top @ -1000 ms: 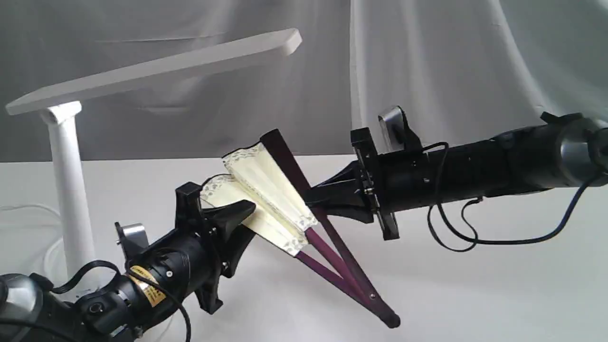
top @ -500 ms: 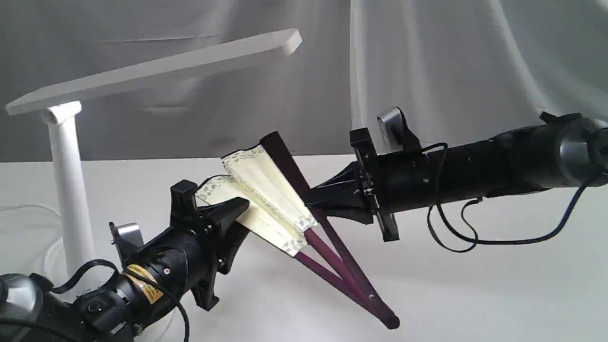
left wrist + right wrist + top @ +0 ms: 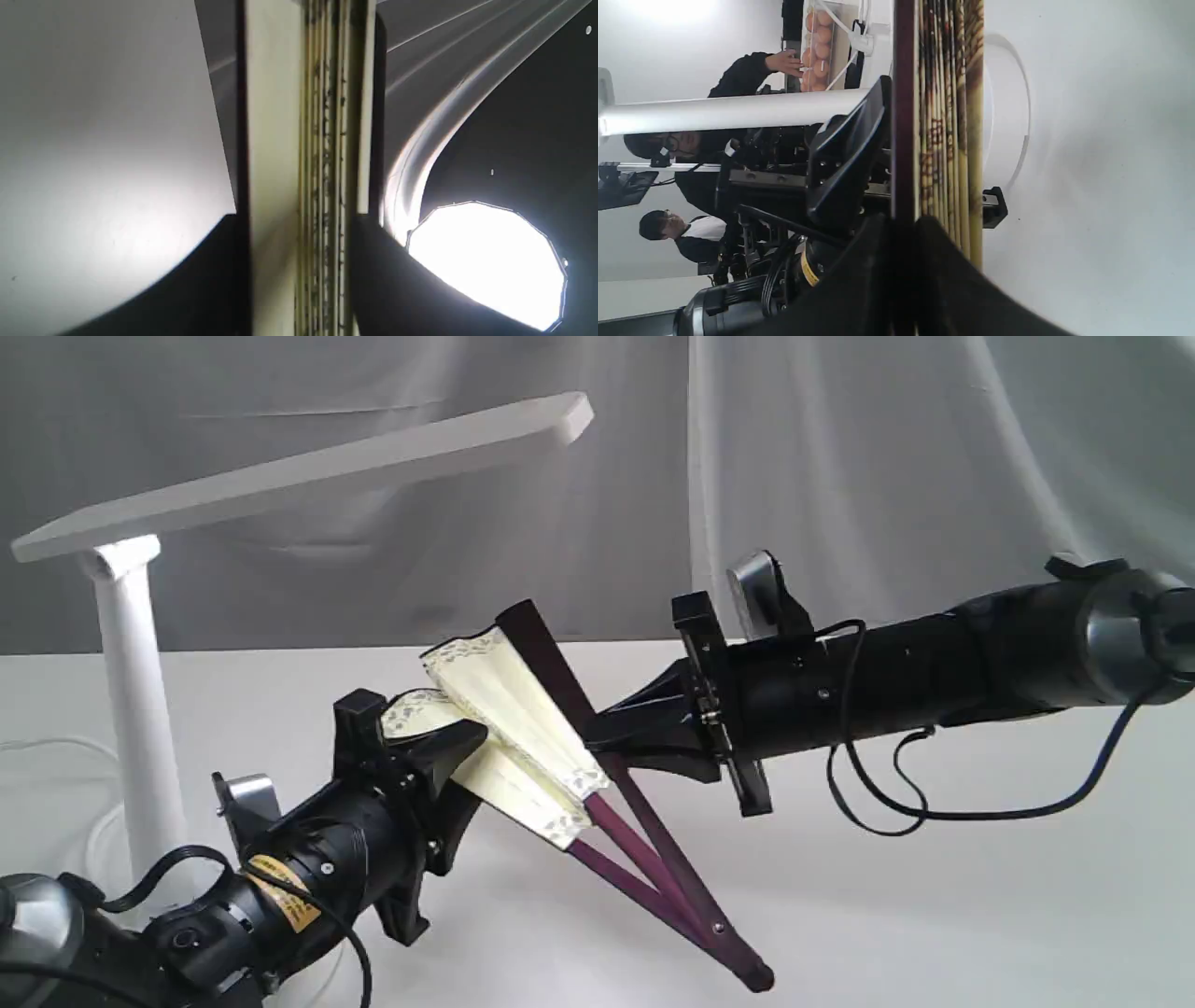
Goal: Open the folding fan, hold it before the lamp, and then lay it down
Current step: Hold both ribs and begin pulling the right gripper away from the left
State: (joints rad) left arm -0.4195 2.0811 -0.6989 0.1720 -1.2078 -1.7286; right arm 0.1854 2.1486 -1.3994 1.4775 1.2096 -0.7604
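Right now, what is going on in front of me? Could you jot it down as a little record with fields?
fan: partly open in a narrow V, cream paper, dark ribs, pivot end lowest
left tool: shut on the folded pleats of the fan
right tool: shut on the dark outer rib of the fan
lamp: white, upright at the left, flat head slanting up toward the middle
table: white, below the fan
step: fan not yet spread wide

At the left of my white table stands the lamp, with a white cable looped beside it.
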